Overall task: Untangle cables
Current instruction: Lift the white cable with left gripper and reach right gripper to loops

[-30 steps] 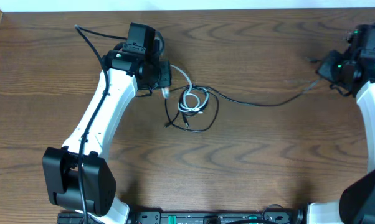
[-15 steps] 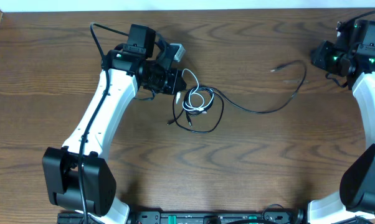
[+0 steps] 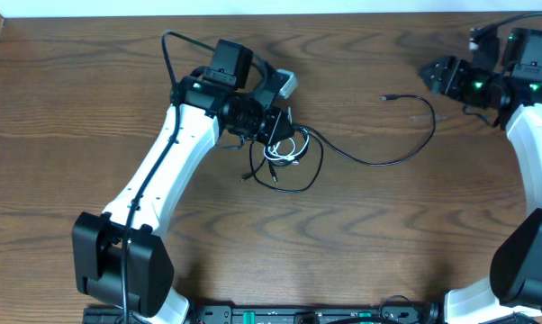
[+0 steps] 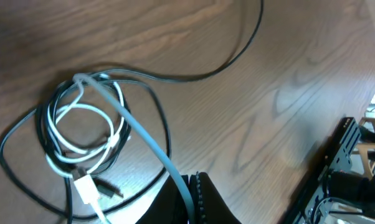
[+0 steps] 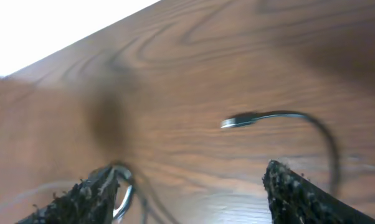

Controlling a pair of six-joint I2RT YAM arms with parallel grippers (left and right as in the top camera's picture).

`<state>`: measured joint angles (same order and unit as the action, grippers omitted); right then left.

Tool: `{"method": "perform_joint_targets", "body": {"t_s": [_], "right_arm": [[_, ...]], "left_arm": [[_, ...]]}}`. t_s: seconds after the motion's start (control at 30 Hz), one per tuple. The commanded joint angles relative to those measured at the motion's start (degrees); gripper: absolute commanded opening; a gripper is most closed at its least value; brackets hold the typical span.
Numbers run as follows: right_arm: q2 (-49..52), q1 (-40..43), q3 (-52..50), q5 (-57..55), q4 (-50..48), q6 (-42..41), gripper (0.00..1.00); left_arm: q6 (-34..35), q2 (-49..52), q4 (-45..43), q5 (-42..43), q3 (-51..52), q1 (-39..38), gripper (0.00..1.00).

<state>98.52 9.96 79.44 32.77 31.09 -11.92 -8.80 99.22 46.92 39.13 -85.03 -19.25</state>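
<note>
Now, seemingly at the pull-apart stage: left claw [image 4: 190,194] shut tight on the white cable [image 4: 130,123], right claw [image 5: 190,174] spread wide and holding nothing. Probably best done by drawing the white strand slowly up and away from the tangle [image 3: 284,151], keeping the pull gentle so as not to cinch the loops around the black cable [image 3: 379,163]. Worth pinning that black run to the right of the tangle as well, to stop the whole knot sliding across the desk [image 3: 73,135]. Worth watching, too, for the white plug [image 4: 85,186] and the black plug [image 4: 111,193] lying side by side at the tangle's rim, both liable to snag on a loop. White cable leaving the tangle's top loop and running straight into the closed left claw, just beside the tangle. Black cable wound around and through the white coils, then sweeping off to the right of the tangle in a long arc and curling back to a loose plug end [image 5: 237,121], well apart from the tangle. That plug end flat on the wood ahead of the open right claw, framed between the two fingers, touching neither.
</note>
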Motion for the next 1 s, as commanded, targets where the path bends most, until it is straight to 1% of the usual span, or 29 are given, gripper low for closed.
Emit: {"method": "perform_joint_targets", "body": {"t_s": [0.0,0.1,0.27,0.37,0.6,0.8,0.97], "right_arm": [[-0.3,-2.4,0.5,5.8,1.3,2.9,0.75],[-0.3,-4.5,0.5,5.8,2.8,4.2,0.76],[-0.3,-8.3,0.5,5.2,3.0,4.6,0.76],[-0.2,-10.4,0.5,3.5,3.0,4.5,0.76],[-0.2,-14.3,0.5,2.7,3.6,4.5,0.75],[-0.2,-16.4,0.5,0.3,6.1,4.5,0.75],[-0.2,-17.8,0.4,0.0,7.3,7.0,0.71]], "left_arm": [[1.0,0.2,-0.5,2.3,-2.8,0.3,0.07],[1.5,-0.5,-2.1,5.8,-5.0,0.3,0.08],[7.6,-3.0,-7.3,5.9,-6.3,0.3,0.07],[9.6,-5.1,-9.0,6.0,-6.3,0.3,0.07],[11.1,-11.2,-10.7,6.8,-6.3,0.3,0.07],[12.2,-15.6,-11.9,6.7,-6.3,0.3,0.08],[13.1,-17.4,-12.6,6.7,-6.3,0.3,0.08]]}}
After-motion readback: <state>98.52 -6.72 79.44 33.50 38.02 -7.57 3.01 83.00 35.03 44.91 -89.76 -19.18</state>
